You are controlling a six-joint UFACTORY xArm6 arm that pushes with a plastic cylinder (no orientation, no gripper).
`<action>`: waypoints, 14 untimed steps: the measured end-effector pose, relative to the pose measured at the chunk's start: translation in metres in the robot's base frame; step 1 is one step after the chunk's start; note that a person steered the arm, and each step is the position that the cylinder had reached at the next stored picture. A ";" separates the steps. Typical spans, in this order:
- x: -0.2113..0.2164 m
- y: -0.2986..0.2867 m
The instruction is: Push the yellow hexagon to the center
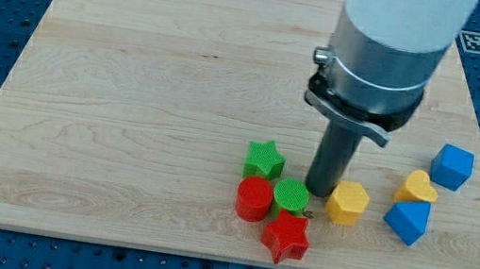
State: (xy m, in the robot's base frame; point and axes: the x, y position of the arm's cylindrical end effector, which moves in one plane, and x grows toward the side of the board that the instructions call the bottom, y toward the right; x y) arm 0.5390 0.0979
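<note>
The yellow hexagon (347, 202) lies on the wooden board (151, 93) at the lower right. My tip (320, 193) stands right at the hexagon's left side, touching or nearly touching it. The green round block (291, 197) is just left of my tip. The rod hangs from the large grey and white arm end (378, 69) above.
A green star (264, 160), a red round block (253, 199) and a red star (286, 237) cluster left of my tip. A yellow heart (417, 188), a blue block (407, 220) and a blue cube (452, 166) lie to the right near the board's edge.
</note>
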 end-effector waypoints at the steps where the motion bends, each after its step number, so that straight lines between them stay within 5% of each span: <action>1: 0.007 0.037; 7: 0.023 0.016; 9: 0.068 0.017; 14: 0.075 0.084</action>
State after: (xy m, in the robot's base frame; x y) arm 0.6138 0.1821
